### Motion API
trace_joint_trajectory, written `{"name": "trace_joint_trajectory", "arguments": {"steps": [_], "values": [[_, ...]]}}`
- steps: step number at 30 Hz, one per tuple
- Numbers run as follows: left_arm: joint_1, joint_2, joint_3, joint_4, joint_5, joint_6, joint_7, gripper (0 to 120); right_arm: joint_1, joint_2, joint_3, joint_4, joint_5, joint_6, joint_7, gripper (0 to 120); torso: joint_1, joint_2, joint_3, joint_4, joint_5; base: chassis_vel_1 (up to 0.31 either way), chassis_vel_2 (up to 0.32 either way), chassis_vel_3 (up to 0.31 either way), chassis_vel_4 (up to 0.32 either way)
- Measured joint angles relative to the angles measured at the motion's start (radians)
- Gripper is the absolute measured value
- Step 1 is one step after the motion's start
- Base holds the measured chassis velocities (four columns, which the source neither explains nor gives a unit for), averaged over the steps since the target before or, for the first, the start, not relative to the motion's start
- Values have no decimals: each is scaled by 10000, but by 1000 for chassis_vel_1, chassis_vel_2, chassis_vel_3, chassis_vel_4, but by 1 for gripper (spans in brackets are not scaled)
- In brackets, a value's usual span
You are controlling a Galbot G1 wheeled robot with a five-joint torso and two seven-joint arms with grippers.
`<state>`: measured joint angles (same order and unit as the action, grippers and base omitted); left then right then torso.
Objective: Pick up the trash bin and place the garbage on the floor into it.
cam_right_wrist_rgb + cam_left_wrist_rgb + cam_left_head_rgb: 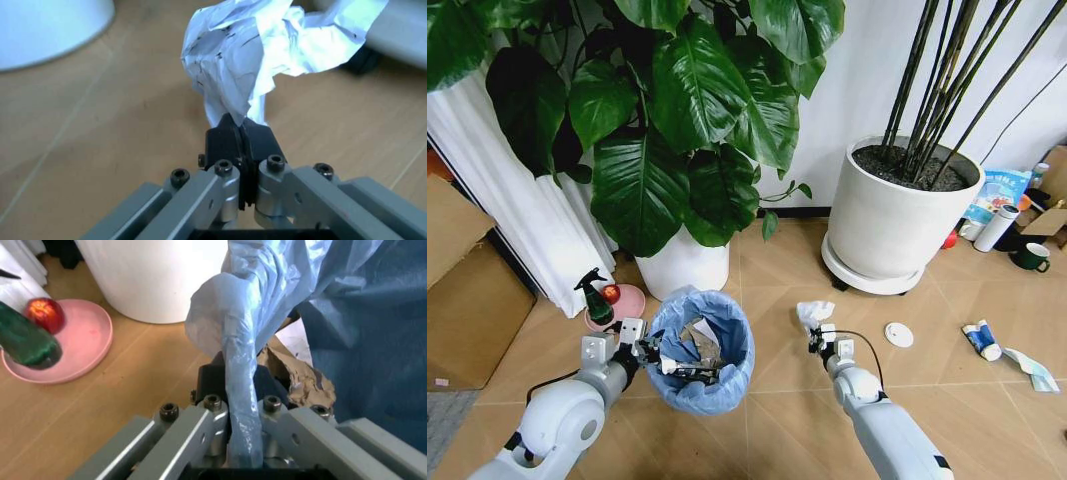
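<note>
while your left tool (649, 352) pinches the blue liner at the rim of the trash bin (702, 350), its pads pressed together on a gathered fold of plastic, your right tool (818, 338) is clamped on a crumpled white paper (809, 314), just to the right of the bin and well short of its mouth. the right wrist view shows the pads closed on the lower tail of the wad, with the bulk of it standing beyond the fingertips (230, 131).

the step in hand looks like the drop. carry the paper over the middle of the opening, not its near lip, before you let the tool spread; the wad is light and bulky and could catch the liner or roll off the rim. keep the left grip steady, since it seems to hold bag more than hard wall, and a tug could pull the liner loose.

the bin sits upright, long axis vertical, mouth facing up, on the floor in front of the white plant pot (684, 264); it already holds brown and white scraps. the paper's long axis runs roughly along the tool, away from the wrist.

more garbage lies farther right on the floor: a white disc (899, 334) and crushed packaging (981, 340).
</note>
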<state>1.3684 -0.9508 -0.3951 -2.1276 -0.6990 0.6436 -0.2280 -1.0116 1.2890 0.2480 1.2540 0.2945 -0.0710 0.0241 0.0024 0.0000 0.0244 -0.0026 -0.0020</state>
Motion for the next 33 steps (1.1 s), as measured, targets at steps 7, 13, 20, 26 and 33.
{"name": "trace_joint_trajectory", "arguments": {"steps": [7, 13, 20, 26, 33], "values": [[7, 210, 6, -23, 45, -23, 31, 0, -1185, -1084, 611, 2677, -506, 318, -28, 0, 0, 0, 0, 0, 6, 0, 0, 0, 0], [-111, 308, 57, 26, -10, -24, 32, 0, -2567, -2224, 1055, 5431, -332, 215, 16, 0, -1, 0, -1, -2, 5, 0, 0, 0, 0], [-335, 397, 261, 128, -62, -22, 25, 0, -3389, -3238, 930, 8056, 734, -320, 164, 0, -1, 1, -1, -2, 0, 0, 0, 0, 0], [-702, 444, 619, 232, -314, 38, -111, 0, -2957, -4014, -153, 9921, 1875, -906, 181, 0, -1, 1, 0, 1, -1, 0, 0, 0, 0], [-1026, 510, 847, 317, -718, 141, -296, 0, -1551, -4186, -2051, 10245, 2614, -1250, 181, 0, 0, 0, 0, 1, 0, 0, 0, 0, 0]]}}
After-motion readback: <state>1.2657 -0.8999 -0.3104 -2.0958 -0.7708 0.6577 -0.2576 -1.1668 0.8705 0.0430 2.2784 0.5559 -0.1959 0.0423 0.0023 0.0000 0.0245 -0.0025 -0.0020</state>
